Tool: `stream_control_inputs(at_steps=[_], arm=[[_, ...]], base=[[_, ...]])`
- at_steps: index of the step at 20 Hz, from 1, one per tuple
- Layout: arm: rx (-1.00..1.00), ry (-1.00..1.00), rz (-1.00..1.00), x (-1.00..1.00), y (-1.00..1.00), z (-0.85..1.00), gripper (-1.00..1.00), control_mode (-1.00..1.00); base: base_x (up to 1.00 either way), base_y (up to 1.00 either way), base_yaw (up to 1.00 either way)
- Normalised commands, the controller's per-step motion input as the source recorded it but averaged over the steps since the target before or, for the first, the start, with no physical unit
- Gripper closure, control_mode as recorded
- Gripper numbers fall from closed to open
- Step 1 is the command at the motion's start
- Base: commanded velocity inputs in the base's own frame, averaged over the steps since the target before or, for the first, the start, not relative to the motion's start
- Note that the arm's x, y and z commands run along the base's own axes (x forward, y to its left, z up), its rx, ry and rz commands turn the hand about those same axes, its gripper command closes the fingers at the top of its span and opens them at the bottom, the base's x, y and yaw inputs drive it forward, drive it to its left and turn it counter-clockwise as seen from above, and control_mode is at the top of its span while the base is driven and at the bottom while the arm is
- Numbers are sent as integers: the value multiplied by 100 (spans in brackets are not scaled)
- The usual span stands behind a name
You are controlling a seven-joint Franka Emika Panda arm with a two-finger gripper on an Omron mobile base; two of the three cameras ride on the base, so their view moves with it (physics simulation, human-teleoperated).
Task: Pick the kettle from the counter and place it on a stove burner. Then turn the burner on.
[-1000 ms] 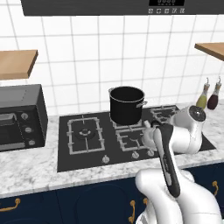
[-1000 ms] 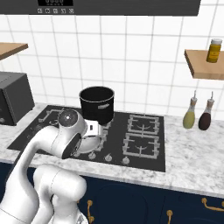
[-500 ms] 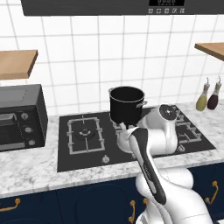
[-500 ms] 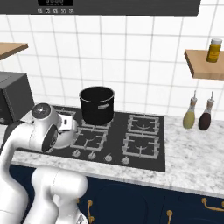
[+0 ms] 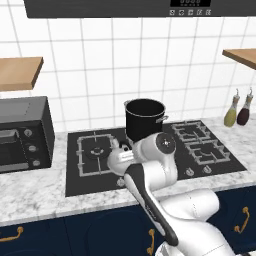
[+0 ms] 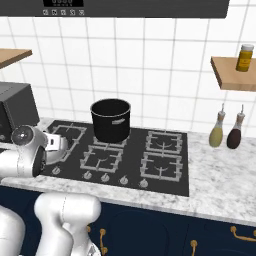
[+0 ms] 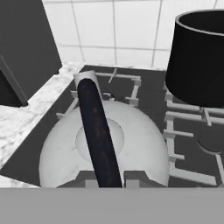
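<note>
One microwave [image 5: 22,134] sits at the far left on the desk [image 5: 35,192]. Next, the kettle [image 7: 105,146] hangs by its black handle [image 7: 98,131] over the large stove burner [image 5: 97,152], seemingly for setting down; jaws appear clamped on it, though the tips are hidden. Rightward, the stockpot [image 5: 144,119] shows nothing inside.

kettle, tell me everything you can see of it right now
The kettle is squat, rounded and silvery white, with a flat round lid area and a short spout pointing toward the large grate. A thin black arched handle runs over its top, its near end between the gripper fingers. It sits upright over the stove's left side, beside the black pot. Whether it rests on the grate cannot be told.
</note>
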Motion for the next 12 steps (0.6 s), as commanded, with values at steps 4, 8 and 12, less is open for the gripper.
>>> stream_control_inputs(at_steps=[4,8,12], arm=[[12,-12,0,23,57,0,100,-100],[2,3,-4,14,32,1,100,-100],[0,16,-6,20,14,6,100,-100]], base=[[0,0,0],[0,0,0],[0,0,0]])
